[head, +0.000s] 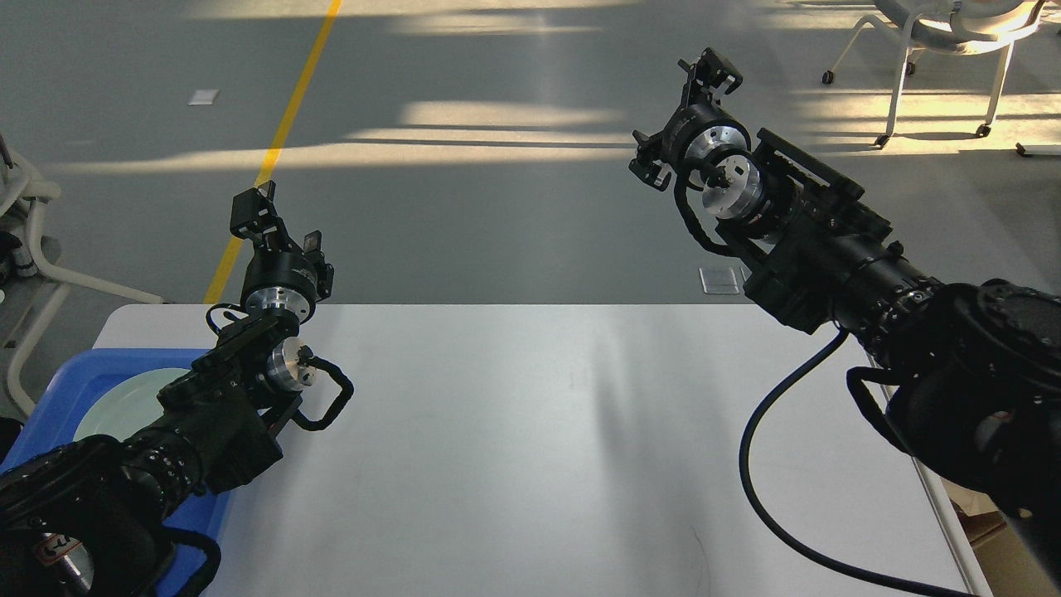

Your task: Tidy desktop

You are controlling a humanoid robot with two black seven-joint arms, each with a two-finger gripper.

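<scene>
The desktop is a wide white tabletop with rounded corners, and its middle surface is bare. My left gripper is raised at the table's far edge on the left, past the blue tray. Its two fingers stand apart with nothing between them. My right gripper is held high beyond the table's far right edge, over the floor. Its fingers appear apart and hold nothing.
A blue tray at the table's left edge holds a pale green plate. My right arm hides most of the white bin with brown paper at the right. A black cable hangs over the table's right side. White chairs stand on the floor beyond.
</scene>
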